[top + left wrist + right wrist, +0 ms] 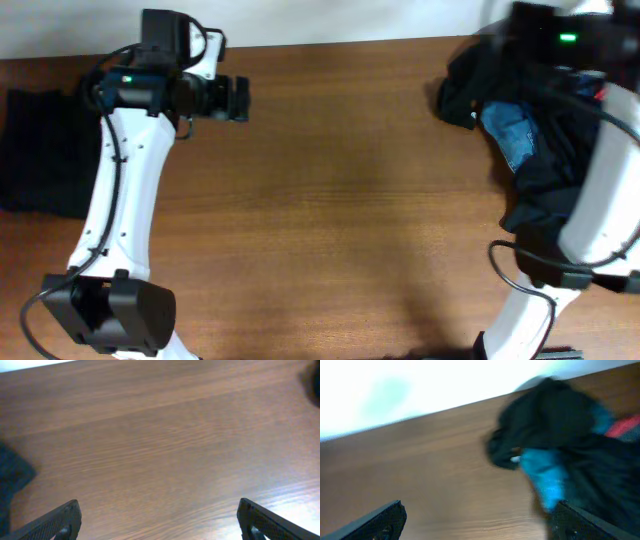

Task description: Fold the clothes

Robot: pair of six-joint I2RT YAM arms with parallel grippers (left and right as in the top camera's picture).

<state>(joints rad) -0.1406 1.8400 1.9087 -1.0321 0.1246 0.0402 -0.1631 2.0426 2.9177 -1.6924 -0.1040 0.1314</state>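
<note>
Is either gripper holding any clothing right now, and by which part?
Nothing is held. The left gripper is open over the bare table. The right gripper is open facing the clothes pile, nothing between its fingers.

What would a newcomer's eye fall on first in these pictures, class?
The crumpled heap of dark clothes at the far right corner of the table stands out first, with a patch of blue denim showing in it. Next comes the flat black garment lying at the left edge, with bare wood between the two.
</note>
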